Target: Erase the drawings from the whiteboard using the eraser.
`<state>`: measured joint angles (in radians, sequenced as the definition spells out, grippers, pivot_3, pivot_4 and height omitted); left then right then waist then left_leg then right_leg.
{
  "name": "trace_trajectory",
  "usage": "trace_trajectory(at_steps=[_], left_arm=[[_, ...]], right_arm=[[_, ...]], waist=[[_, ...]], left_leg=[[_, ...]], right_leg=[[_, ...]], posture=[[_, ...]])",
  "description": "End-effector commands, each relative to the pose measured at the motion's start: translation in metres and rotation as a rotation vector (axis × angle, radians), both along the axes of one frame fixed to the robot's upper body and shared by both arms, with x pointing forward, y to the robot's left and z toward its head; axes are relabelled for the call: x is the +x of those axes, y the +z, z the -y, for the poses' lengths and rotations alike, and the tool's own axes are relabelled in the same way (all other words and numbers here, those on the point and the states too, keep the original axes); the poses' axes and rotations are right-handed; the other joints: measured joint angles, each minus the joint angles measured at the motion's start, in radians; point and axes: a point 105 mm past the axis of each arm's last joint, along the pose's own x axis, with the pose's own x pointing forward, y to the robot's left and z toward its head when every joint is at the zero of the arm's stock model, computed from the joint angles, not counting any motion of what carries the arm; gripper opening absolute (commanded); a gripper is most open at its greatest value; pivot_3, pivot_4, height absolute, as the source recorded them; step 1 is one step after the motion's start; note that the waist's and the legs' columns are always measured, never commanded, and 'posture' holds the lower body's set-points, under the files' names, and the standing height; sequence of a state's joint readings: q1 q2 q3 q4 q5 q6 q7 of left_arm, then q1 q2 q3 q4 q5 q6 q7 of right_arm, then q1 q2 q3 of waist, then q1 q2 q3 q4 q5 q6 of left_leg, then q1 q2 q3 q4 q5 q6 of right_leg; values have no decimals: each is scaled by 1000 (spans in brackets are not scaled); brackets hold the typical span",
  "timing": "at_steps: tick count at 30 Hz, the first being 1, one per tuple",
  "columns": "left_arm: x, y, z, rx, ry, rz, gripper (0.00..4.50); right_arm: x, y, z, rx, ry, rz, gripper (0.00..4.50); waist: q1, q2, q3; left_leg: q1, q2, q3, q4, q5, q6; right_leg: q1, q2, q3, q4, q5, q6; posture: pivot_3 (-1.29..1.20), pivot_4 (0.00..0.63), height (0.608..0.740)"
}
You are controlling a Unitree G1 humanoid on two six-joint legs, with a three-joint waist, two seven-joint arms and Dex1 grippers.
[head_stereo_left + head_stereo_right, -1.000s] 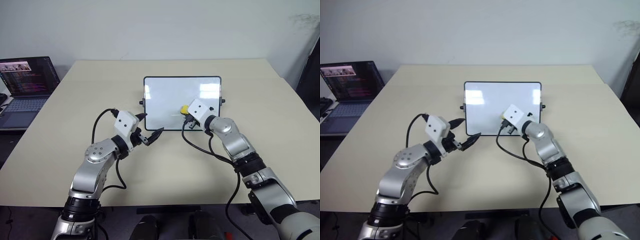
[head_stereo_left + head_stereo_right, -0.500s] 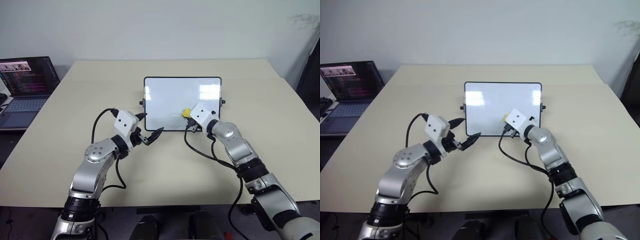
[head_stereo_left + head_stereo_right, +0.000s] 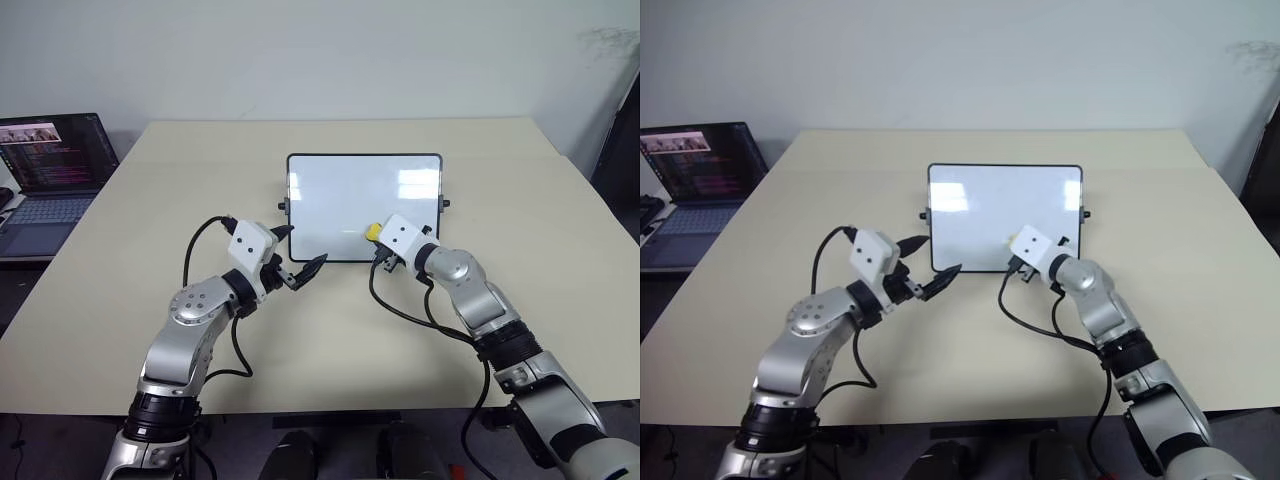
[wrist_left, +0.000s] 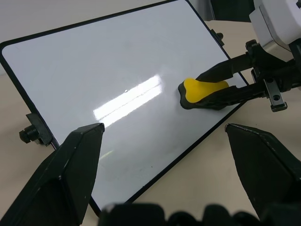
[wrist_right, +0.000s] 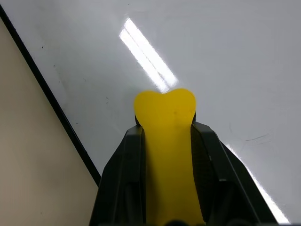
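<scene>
Left hand (image 3: 303, 271) is hovering over the tabletop (image 3: 120, 290) just in front of the board's near left corner, fingers (image 4: 75, 165) standing spread apart and gripping nothing. It is pointing toward the right, level with the board's lower edge.

Right hand (image 3: 376, 238) is clamping the eraser (image 3: 372, 231) between its two black fingers (image 5: 124, 160); the yellow end is sticking out past the fingertips. In the left wrist view the eraser (image 4: 203, 89) is lying against the whiteboard (image 3: 340, 190), near the board's near edge and right of centre. The dark underside is facing the white surface.

Whiteboard is sitting at the middle of the tabletop, tilted back, black knobs on its left and right sides. Its surface is reading as clean white with window glare; only faint smudges are showing in the right wrist view, close beside the eraser. No clear drawings can be told.

Laptop (image 3: 50, 165) is sitting open, far left, off the tabletop.
</scene>
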<state>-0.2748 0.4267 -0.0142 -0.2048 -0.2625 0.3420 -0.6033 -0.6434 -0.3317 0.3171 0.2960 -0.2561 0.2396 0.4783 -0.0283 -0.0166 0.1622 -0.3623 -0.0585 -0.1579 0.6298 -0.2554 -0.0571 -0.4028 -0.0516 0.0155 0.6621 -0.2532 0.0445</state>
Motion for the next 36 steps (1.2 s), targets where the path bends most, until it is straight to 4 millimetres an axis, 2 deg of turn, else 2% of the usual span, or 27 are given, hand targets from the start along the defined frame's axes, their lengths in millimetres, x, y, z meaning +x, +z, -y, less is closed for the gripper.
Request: trace_trajectory(at_steps=[1,10,22,29,33,36], left_arm=[[0,11,1,-2,-8,49,4500],[0,11,-1,-5,0,50,4500],[1,11,0,-3,-6,47,4500],[1,11,2,-2,-17,44,4500],[2,10,4,-8,-22,40,4500],[2,10,8,-10,-33,42,4500]], right_arm=[[-4,-29,11,-56,-47,-98,959],[-5,-23,-1,-45,-16,-90,959],[-7,-16,-3,-29,-8,-78,959],[-8,3,-4,20,-21,-61,959],[-8,26,2,76,-56,-51,959],[-12,35,3,104,-62,-54,959]], waist=[[0,0,0],[-5,0,0],[-5,0,0],[-4,0,1],[-2,0,2],[-1,0,4]], left_leg=[[0,0,0,0,0,0],[0,0,0,0,0,0],[0,1,0,-1,0,0],[-1,1,0,-1,0,0],[-3,0,-1,-2,0,0],[-4,0,-1,-2,0,0]], right_leg=[[0,0,0,0,0,0],[0,0,0,0,0,0],[-1,-1,0,0,0,0],[-2,-1,0,-1,0,0],[-2,-1,-1,-3,0,0],[-3,-1,-1,-5,0,0]], posture=[[0,150,740],[0,150,740],[0,150,740],[0,150,740],[0,150,740],[0,150,740]])
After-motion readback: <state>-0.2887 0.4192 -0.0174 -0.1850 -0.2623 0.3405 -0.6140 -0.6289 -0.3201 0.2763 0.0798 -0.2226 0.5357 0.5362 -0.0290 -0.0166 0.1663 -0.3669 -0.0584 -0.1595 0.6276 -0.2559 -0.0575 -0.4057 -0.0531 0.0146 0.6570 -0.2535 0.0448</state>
